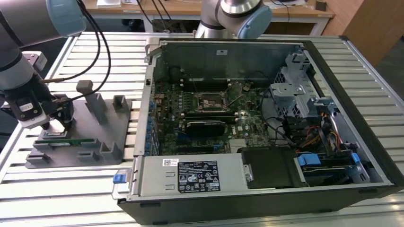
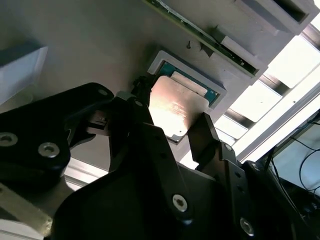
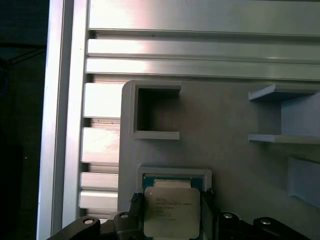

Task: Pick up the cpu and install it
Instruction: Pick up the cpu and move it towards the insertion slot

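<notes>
On the grey tray (image 3: 235,150), end effector (image 2: 172,110) closes on shiny silver, green-rimmed cpu (image 3: 171,212).

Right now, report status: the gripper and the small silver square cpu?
Black gripper down at shiny silver square cpu. Cpu sits in recess of grey plate. No obstruction seen.

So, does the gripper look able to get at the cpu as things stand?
Probably yes: the gripper sits right at the cpu, which lies uncovered in its recess on the grey holder; the holder's upright blocks stand off to the side.
</notes>
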`<state>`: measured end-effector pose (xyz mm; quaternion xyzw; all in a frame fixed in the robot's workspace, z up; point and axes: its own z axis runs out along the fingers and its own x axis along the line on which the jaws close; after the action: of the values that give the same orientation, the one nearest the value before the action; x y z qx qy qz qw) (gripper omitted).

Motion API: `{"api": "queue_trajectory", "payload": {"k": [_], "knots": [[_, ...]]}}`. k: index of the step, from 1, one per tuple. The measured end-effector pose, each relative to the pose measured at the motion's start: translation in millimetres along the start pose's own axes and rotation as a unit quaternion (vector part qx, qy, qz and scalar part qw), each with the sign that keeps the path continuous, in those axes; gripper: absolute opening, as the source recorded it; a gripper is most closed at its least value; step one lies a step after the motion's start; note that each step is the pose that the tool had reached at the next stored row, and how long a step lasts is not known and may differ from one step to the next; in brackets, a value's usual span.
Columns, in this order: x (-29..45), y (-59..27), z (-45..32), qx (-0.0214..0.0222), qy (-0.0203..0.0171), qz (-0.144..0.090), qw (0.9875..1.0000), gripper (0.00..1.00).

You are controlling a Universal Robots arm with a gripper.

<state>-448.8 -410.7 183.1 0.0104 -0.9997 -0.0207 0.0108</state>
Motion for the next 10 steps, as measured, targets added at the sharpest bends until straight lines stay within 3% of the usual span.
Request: {"api": "queue_trajectory", "payload": {"k": [10], "knots": [[-0.7,0.1,-0.9,-0.0001,-0.0001,0.000,1.0000,0.54]]}}
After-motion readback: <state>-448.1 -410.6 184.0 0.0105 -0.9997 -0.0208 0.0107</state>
